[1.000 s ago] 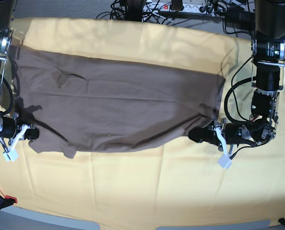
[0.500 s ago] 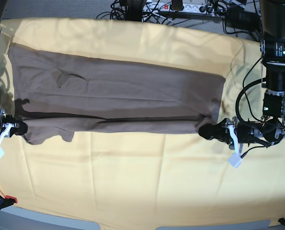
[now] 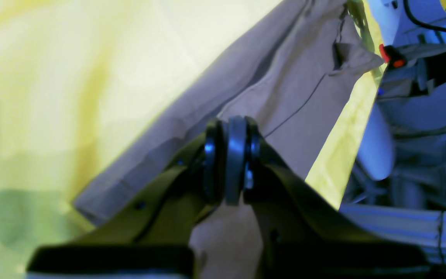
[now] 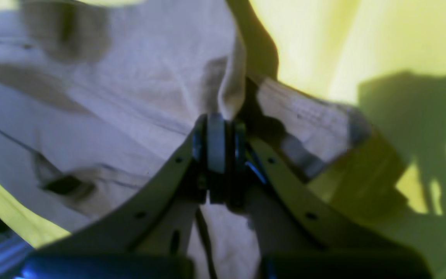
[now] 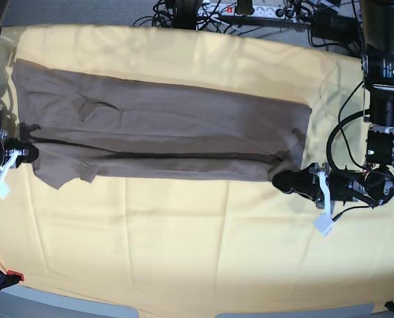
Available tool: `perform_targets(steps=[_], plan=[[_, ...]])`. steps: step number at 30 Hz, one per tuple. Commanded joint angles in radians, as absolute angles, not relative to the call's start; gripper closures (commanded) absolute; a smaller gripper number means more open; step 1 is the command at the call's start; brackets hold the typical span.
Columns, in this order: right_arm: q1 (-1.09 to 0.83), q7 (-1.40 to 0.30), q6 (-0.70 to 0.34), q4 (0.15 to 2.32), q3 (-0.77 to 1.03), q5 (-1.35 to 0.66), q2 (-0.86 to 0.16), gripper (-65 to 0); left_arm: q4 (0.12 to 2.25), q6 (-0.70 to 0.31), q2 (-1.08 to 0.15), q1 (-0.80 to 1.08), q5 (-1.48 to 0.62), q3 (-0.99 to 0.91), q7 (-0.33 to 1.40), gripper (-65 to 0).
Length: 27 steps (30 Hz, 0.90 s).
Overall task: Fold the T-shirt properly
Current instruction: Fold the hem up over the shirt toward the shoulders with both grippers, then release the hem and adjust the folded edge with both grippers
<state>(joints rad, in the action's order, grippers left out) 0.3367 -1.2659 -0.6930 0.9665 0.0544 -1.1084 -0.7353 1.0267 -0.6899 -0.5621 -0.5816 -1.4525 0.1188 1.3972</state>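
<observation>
On the yellow cloth, both arms' fingers pinch the T-shirt.

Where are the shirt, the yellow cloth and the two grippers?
T-shirt [image 5: 163,136], base view, middle of its fabric.
Yellow cloth [image 5: 183,245], base view, bare front part.
Left gripper [image 5: 284,180], base view, fingertips.
Right gripper [image 4: 217,128], right wrist view, pinched fingertips.

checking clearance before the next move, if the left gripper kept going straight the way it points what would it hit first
The left gripper points across the table along the T-shirt, with its jaws already shut on the shirt's edge. Going on, it would probably just push into more shirt fabric lying on the yellow cloth.
</observation>
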Motion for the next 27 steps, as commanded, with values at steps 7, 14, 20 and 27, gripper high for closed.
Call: perform_targets(steps=[7,14,20,27], plan=[[0.239,-1.246,-0.698,1.195,0.063,-1.123,-0.799,0.0,1.199,-0.698,-0.628,-0.508,-1.484,0.113,1.396,0.0],[0.213,-1.232,-0.698,1.243,0.063,-1.118,-0.840,0.0,1.311,-0.698,-0.723,-0.398,-1.484,0.113,1.396,0.0],[0.209,-1.231,-0.698,1.243,0.063,-1.093,-0.839,0.0,1.316,-0.698,-0.773,-0.396,-1.484,0.113,1.396,0.0],[0.208,-1.262,-0.698,1.243,0.062,-1.101,-0.833,0.0,1.316,-0.698,-0.762,-0.388,-1.484,0.113,1.396,0.0]])
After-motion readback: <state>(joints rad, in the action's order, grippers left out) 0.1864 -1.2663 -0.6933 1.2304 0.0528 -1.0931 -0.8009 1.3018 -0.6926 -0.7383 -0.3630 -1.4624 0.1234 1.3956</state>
